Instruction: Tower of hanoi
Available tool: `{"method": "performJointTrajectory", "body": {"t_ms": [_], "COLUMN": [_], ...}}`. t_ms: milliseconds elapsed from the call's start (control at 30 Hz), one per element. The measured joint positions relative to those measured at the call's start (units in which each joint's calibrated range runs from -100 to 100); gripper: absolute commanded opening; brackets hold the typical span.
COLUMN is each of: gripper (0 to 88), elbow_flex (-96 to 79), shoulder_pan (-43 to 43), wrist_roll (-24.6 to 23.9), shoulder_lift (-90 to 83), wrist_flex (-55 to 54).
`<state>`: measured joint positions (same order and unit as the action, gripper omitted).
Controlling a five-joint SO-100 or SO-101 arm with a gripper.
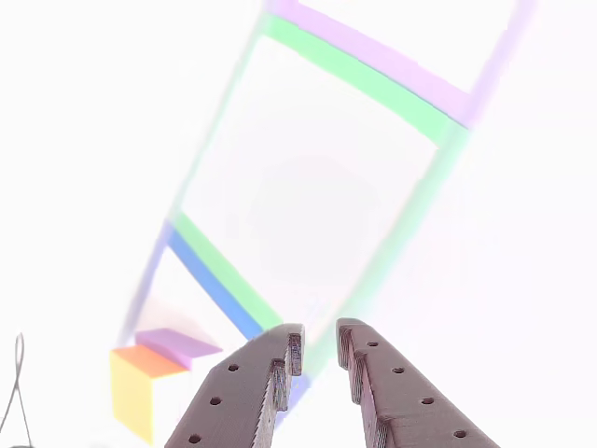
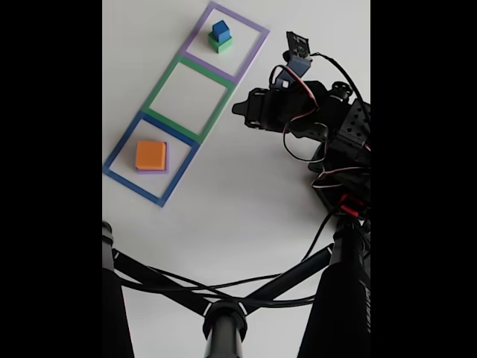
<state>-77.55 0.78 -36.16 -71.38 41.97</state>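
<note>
In the other view, the gripper point(image 1: 319, 347) enters from the bottom edge with its jaws standing apart and nothing between them. The picture is heavily washed out. Ahead of the jaws lie the flat strip outlines of squares: the green outline point(image 1: 359, 77) fills most of the frame, with a purple strip above it and a blue strip point(image 1: 213, 287) below left. At lower left the orange cube point(image 1: 140, 373) sits on the purple cube point(image 1: 179, 343), a sliver of which pokes out at its far side. The jaws are near this pair but clearly apart from it, off to its right.

In the fixed view, three outlines run in a diagonal row on the white surface point(image 2: 246, 201). The blue cube point(image 2: 220, 30) rests on the green cube point(image 2: 220, 45) inside the purple outline point(image 2: 253, 46) at the top. The green outline in the middle is bare. The orange cube lies on the purple one inside the blue outline point(image 2: 123, 177) at lower left. So the set is split into two stacks of two, which suggests the puzzle is midway: the cubes are not yet gathered into one tower. The arm point(image 2: 313, 119) is folded up at the right, well apart from both stacks. A black stand point(image 2: 223, 321) with cables crosses the bottom of the picture, near the arm's base but away from the squares; nothing lies between the gripper and the cubes.
</note>
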Motion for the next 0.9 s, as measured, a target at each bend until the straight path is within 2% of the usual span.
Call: {"method": "performJointTrajectory", "body": {"t_ms": [100, 167, 200, 333, 567, 667, 867, 900], "gripper": [0.1, 0.1, 0.1, 0.1, 0.0, 0.1, 1.8, 1.5], "elbow_flex": [9.7, 16.4, 19.9, 32.6, 44.0, 50.2, 61.9, 62.4], "shoulder_pan": [-1.0, -2.6, -3.3, -6.9, -14.0, -16.9, -19.5, -20.2], "wrist_roll": [9.7, 18.5, 24.6, 57.9, 106.0, 116.3, 126.1, 126.1], "shoulder_lift": [5.0, 8.0, 9.6, 14.6, 17.6, 19.0, 20.8, 20.7], "wrist_flex": [2.0, 4.8, 6.6, 12.4, 20.0, 25.1, 39.6, 40.9]}}
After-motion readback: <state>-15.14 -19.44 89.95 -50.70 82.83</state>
